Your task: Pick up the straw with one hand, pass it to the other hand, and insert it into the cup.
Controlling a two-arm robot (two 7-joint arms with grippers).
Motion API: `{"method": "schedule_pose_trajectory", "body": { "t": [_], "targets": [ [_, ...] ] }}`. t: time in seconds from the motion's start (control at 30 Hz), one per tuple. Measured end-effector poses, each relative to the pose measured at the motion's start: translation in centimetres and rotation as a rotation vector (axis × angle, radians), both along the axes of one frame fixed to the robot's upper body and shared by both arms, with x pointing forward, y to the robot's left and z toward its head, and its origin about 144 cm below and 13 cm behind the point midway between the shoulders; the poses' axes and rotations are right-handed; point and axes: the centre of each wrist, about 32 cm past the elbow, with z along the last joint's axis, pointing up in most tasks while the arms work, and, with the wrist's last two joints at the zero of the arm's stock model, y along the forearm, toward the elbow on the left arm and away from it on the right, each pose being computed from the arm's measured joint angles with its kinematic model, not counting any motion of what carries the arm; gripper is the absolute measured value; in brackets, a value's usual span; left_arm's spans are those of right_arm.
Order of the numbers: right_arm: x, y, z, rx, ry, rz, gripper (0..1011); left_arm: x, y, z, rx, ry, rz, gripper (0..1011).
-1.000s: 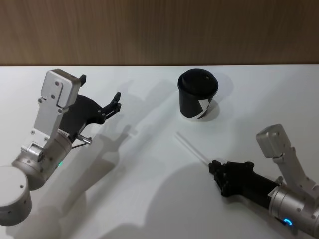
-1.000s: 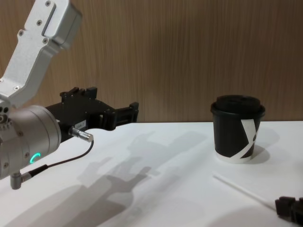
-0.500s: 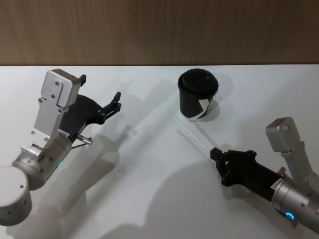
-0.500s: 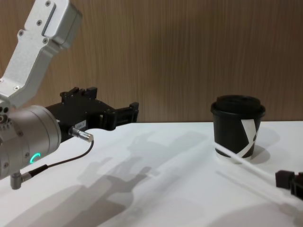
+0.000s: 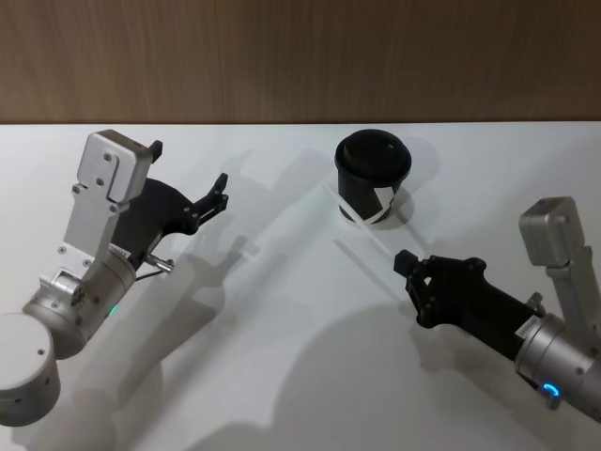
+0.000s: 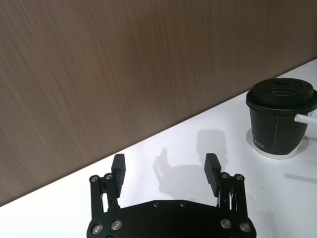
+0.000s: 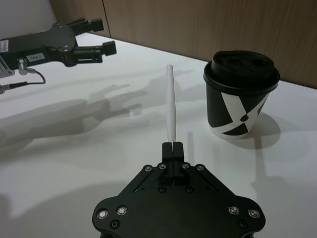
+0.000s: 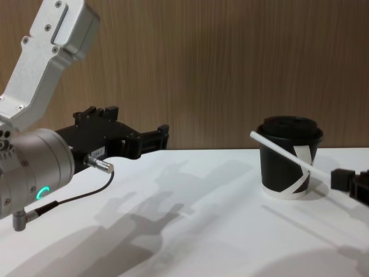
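Head view has the left gripper (image 5: 190, 164) at the left of the white table (image 5: 282, 357), held above the surface on its thick silver arm. Its two black fingers are spread wide apart with nothing between them, and they point toward the middle of the table. In the chest view a green ring (image 8: 41, 193) glows on the silver arm and a thin black cable (image 8: 69, 199) loops under it. A wood-grain wall (image 5: 282, 56) runs behind the table's far edge.

Farther right, near the far edge, the cup (image 5: 373, 178) stands upright on the table with its black domed lid (image 5: 374, 152) on, well apart from the left gripper.

The straw (image 8: 291, 154) is off the table and tilted. In the chest view it crosses in front of the cup's upper part, with its free end up and to the left of the lid's rim and its lower end at the right gripper. Whether it touches the cup I cannot tell. In the right wrist view it points straight out from the fingertips, beside the cup and toward the left gripper's side of the table.

At the right, the right gripper (image 5: 402, 258) hangs above the table nearer the robot than the cup. Its fingers are pressed together on the straw's near end, pinching it.
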Motion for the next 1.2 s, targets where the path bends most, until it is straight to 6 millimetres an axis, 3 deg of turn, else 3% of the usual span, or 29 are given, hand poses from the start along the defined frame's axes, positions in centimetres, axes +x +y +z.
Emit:
{"method": "schedule_pose_trajectory", "body": {
  "t": [0.53, 1.2],
  "targets": [
    [0.2, 0.9, 1.8, 0.031, -0.039, 0.03, 6, 0.0, 0.0, 0.0, 0.0, 0.0, 0.0, 1002],
    [0.5, 1.6, 2.4, 0.037, -0.059, 0.03, 6, -0.1, 0.1, 0.0, 0.0, 0.004, -0.012, 1003]
  ]
}}
